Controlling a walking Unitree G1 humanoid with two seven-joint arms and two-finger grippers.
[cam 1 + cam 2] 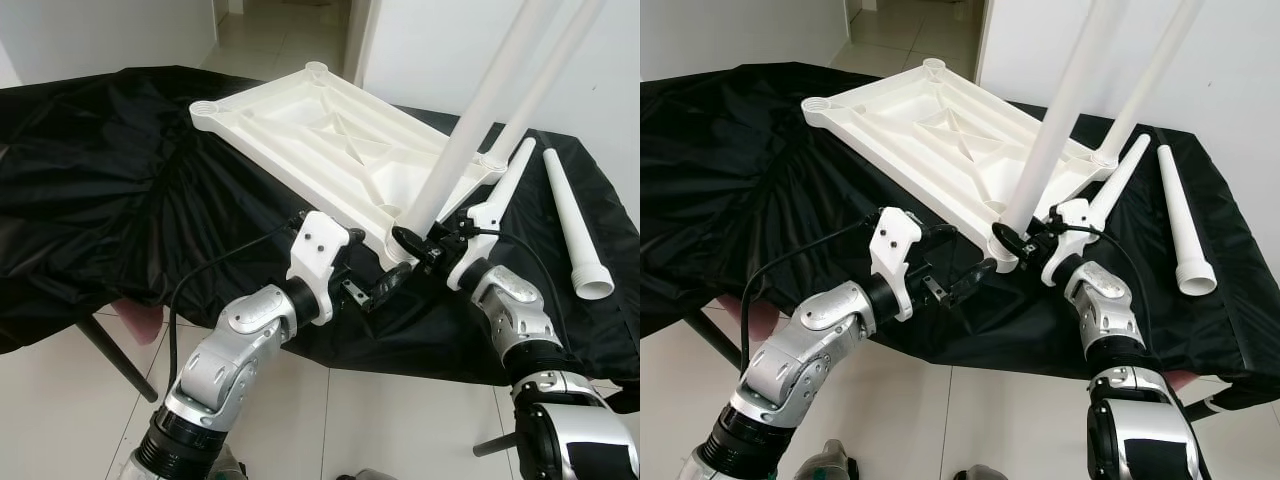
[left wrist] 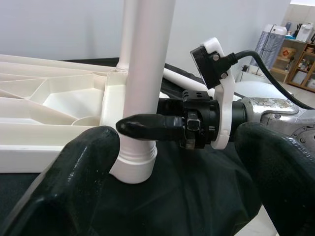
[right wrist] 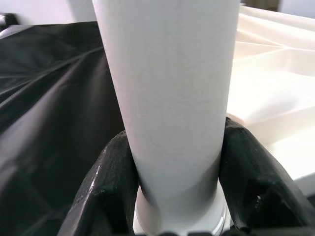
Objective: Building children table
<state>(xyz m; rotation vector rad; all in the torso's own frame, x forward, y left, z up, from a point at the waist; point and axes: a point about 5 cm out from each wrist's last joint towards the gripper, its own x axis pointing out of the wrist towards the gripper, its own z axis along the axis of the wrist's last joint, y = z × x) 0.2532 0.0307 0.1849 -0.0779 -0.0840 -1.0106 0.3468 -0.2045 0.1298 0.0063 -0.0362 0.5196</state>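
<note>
Right gripper [image 1: 1012,238] clamps the near leg [image 1: 1055,120] low at its collar, fingers closed round it, likely to seat it in the corner socket of the tabletop [image 1: 320,130]. You have the tabletop lying upside down on the black cloth [image 1: 90,190], sockets up. Left gripper [image 1: 385,290] waits open just beside that corner, touching nothing. A loose leg [image 1: 575,225] lies beyond the tabletop's right edge.
</note>
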